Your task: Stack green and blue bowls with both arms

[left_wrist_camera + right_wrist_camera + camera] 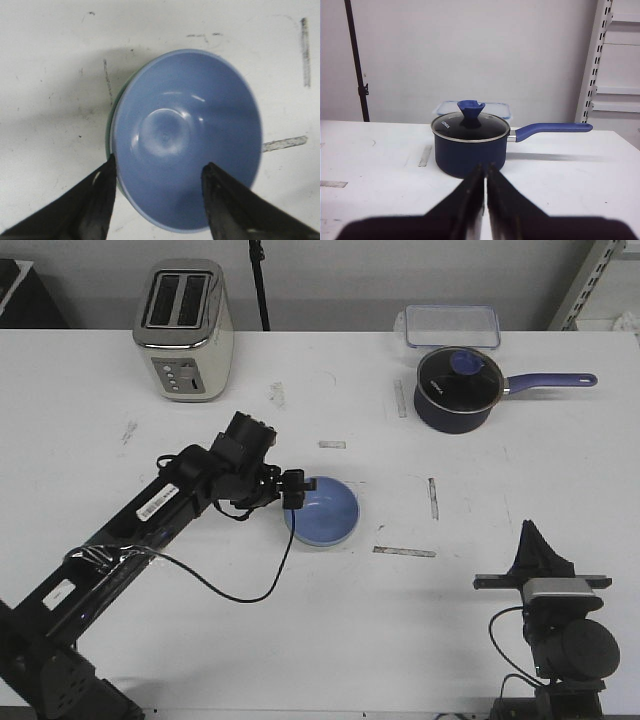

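The light blue bowl (324, 510) (187, 137) sits nested inside the mint green bowl (110, 131) at the middle of the table; only a thin green edge shows beside the blue rim. My left gripper (297, 490) (157, 166) is open at the bowls' left rim. One finger (97, 192) stands just outside the rim and the other (225, 200) is over the blue bowl's inside. At the front right, my right gripper (529, 530) (486, 167) is shut on nothing, well away from the bowls.
A dark navy saucepan (458, 388) (470, 142) with a lid and long handle stands at the back right. Behind it is a clear lidded box (452, 325). A toaster (184, 328) is at the back left. Tape strips (405, 551) mark the table.
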Controlling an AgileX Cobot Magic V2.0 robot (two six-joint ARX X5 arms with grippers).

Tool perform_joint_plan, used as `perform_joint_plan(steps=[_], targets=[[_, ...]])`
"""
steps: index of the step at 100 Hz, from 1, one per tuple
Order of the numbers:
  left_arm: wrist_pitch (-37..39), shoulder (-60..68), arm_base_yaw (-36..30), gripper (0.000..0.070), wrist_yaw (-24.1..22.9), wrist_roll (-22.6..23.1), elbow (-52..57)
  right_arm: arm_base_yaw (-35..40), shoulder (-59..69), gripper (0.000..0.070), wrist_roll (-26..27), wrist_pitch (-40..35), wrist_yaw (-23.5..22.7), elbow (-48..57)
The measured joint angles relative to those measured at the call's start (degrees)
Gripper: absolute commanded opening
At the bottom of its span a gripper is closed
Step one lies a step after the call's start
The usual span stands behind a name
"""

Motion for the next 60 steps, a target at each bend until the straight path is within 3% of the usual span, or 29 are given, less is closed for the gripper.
perform_joint_plan(steps=[24,43,54,60], targets=[[13.2,-8.3,2.1,0.0306,0.0,3.6,-9.3,0.0,0.0,0.0006,0.0,0.0,0.0,0.0],[28.1,-18.3,4.0,0.0071,0.0,9.8,-23.3,0.0,0.0,0.0006,0.0,0.0,0.0,0.0],[36.7,-25.0,6.2,0.0059,0.0,13.7,-31.4,0.0,0.0,0.0006,0.0,0.0,0.0,0.0],[41.0,-28.2,7.8,0.0018,-0.1,15.7,-35.4,0.0,0.0,0.0006,0.0,0.0,0.0,0.0]])
